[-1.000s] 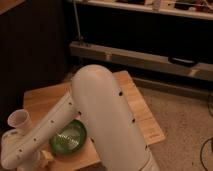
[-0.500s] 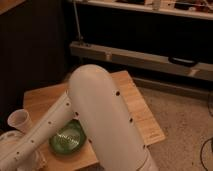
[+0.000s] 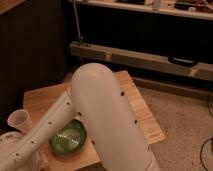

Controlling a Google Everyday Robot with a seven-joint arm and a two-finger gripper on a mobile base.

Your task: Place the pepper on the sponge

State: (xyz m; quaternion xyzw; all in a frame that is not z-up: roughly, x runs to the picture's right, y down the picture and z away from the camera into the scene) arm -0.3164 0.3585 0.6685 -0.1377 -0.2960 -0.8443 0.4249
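Step unresolved: the gripper is out of view, apparently left of the round green bowl (image 3: 67, 138) where the white perforated arm (image 3: 105, 120) crosses the light wooden table (image 3: 145, 116), so its grip cannot be told; neither pepper nor sponge shows, so any next move needs both sighted.

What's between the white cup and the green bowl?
In the camera view, the robot's white arm crosses between cup and bowl; the gripper is not in view.

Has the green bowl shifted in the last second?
No. The green bowl keeps its spot right of the white cup. The gripper is out of view, past the lower left edge.
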